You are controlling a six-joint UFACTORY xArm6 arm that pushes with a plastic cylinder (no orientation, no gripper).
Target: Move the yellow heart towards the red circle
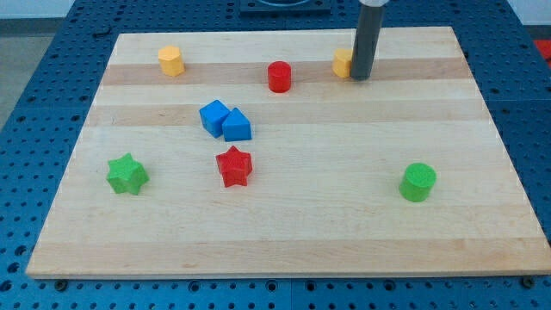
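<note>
Surface: pale wooden board (284, 232) with lengthwise grain, lying on a blue perforated bench (52, 86).
Tool: my tip (360, 77) is the lower end of a straight dark grey rod with no jaws to open or close; it grips nothing and stands on the board near the view's top.
Yellow heart (343, 63): touching or just beside my tip on its view-left side, partly hidden by the rod; its shape is hard to make out, probably a heart.
Red circle (279, 76): a short red cylinder, left of my tip at nearly the same height in the view, beyond the yellow heart; bare wood lies between the two.
Yellow hexagon (171, 61): far left of my tip, near the board's top edge.
Blue blocks: a blue cube (214, 116) and a blue wedge-like block (237, 127) touch each other, below and left of my tip.
Red star (234, 165): further below, left of my tip.
Green star (126, 174): far to the lower left.
Green cylinder (418, 182): below my tip, slightly to the view's right, well apart.
Texture: all blocks look matt and solid-coloured.
</note>
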